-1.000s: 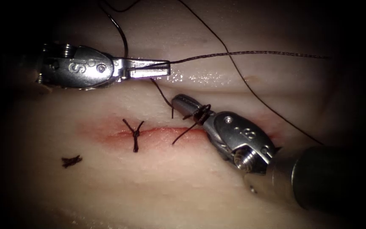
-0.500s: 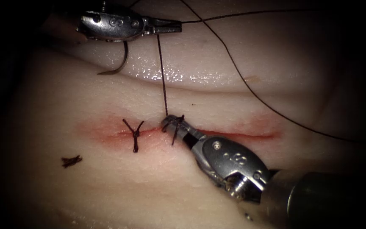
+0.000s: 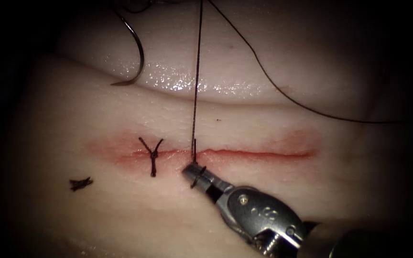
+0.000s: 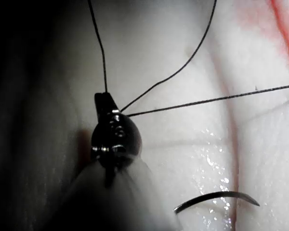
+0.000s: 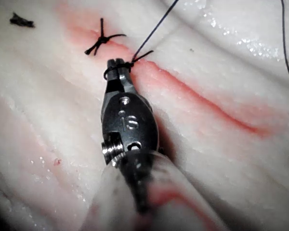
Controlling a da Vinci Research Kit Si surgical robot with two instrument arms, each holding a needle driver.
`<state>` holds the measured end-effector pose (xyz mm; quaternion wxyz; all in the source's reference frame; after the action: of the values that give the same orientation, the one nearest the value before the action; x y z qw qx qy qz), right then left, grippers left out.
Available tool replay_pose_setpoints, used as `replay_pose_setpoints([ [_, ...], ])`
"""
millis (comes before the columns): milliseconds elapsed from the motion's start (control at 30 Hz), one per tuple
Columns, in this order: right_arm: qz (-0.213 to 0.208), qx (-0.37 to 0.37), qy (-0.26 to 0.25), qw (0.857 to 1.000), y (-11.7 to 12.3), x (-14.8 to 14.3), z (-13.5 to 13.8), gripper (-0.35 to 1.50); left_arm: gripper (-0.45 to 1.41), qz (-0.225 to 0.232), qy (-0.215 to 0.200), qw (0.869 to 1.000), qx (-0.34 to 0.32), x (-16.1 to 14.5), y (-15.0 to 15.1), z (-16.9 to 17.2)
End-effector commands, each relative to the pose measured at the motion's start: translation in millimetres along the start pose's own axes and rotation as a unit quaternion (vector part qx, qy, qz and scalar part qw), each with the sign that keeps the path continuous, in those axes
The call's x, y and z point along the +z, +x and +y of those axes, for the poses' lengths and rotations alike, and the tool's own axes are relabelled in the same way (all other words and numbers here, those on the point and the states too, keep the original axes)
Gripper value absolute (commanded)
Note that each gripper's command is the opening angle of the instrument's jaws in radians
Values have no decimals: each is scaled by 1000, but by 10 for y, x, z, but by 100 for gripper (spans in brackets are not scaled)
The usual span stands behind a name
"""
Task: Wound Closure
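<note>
The cut point(image 3: 254, 154) runs across the tissue point(image 3: 264, 205), edged with red fluid. My right tool point(image 3: 194, 173) lies just on the near side of the cut. Its jaws are shut on the short end of the thread point(image 3: 195, 105), with loops wound round them point(image 5: 116, 65). From the cut the thread rises taut to my left tool point(image 4: 104, 100), whose jaws are shut on it. The curved needle point(image 3: 137, 52) hangs free on the thread over the far tissue at the left, outside the tissue, held by neither tool point(image 4: 216, 197).
A finished stitch point(image 3: 152, 154) with a knot crosses the cut's left part point(image 5: 101, 41). A cut scrap of thread point(image 3: 81, 182) lies on the tissue at the near left. A slack strand point(image 3: 283, 93) curves off to the right over the wet far ridge point(image 3: 182, 83).
My left tool rose out of the endoscope view, drawing the thread taut and upright. My right tool moved left and down across the cut, and the loops slid toward its tips.
</note>
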<state>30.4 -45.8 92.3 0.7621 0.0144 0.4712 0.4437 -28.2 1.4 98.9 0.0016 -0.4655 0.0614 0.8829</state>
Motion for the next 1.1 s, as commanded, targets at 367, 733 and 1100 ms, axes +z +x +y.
replay_pose_setpoints([
  [367, -3, 0, 4, 1000, -6, 0, -9, -35, -45, -2, 53, 999, 9, 8, -12, -62],
  [733, -6, -4, 8, 1000, -10, -6, -17, -35, -45, -31, 102, 994, 14, 8, -18, -111],
  [1100, -8, -8, 11, 1000, -16, -13, -25, -35, -45, -60, 180, 981, 29, -12, -16, -151],
])
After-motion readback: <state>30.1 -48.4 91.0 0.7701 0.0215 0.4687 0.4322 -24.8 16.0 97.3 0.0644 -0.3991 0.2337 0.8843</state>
